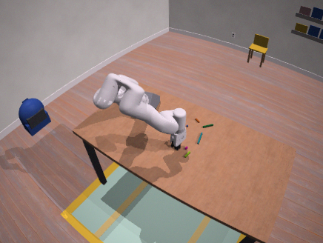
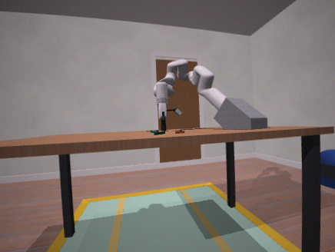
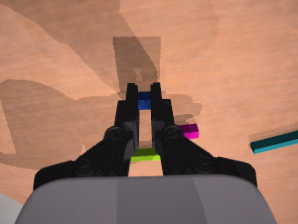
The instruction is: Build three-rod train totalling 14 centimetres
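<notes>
My gripper (image 3: 144, 97) (image 1: 176, 147) (image 2: 163, 127) stands low over the table (image 1: 241, 178) (image 2: 96, 140) and is shut on a small blue rod (image 3: 144, 101), which sits between the fingertips. A magenta rod (image 3: 190, 131) (image 1: 186, 147) lies just right of the fingers. A lime rod (image 3: 145, 155) (image 1: 187, 154) lies close behind them. A turquoise rod (image 3: 274, 142) (image 1: 199, 138) lies further right. A green rod (image 1: 207, 126) (image 2: 157, 132) and an orange rod (image 1: 197, 120) (image 2: 179, 131) lie beyond it, apart from each other.
Another tiny blue piece (image 1: 187, 126) lies near the orange rod. The arm's grey base (image 1: 152, 99) (image 2: 240, 115) stands at the table's far edge. A yellow chair (image 1: 258, 47) and a blue object (image 1: 33, 115) stand on the floor, away from the table.
</notes>
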`<state>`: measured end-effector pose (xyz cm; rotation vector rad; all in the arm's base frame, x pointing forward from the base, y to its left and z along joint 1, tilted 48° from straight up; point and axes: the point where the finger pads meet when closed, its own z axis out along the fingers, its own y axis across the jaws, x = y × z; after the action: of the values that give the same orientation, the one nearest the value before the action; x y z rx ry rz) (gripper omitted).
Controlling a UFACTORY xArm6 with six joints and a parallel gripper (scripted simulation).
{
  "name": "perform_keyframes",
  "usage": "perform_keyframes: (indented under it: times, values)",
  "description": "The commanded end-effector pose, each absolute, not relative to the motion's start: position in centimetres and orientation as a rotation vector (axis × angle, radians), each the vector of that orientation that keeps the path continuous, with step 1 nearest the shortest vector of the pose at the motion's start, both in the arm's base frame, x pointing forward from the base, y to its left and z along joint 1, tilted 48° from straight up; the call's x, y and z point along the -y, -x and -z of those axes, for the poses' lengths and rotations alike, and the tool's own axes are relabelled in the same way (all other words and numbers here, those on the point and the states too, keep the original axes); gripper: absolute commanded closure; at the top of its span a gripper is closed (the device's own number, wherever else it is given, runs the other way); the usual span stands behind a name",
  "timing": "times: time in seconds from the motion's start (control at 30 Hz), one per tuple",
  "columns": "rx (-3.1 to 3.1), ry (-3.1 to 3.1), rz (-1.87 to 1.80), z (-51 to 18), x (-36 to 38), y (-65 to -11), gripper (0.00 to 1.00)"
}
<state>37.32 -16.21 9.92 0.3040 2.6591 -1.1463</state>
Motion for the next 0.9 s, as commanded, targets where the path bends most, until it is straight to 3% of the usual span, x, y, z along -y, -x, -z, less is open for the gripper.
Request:
perform_keyframes:
  times: [0.0, 0.47, 0.87]
  values:
    - [-2.657, -0.303, 1.144, -10.8, 15.3, -37.3, 0.96]
    - [-2.657, -0.303, 1.144, -16.1, 9.5, -36.2, 0.96]
    - [-2.657, -0.303, 1.144, -16.5, 9.0, -36.2, 0.96]
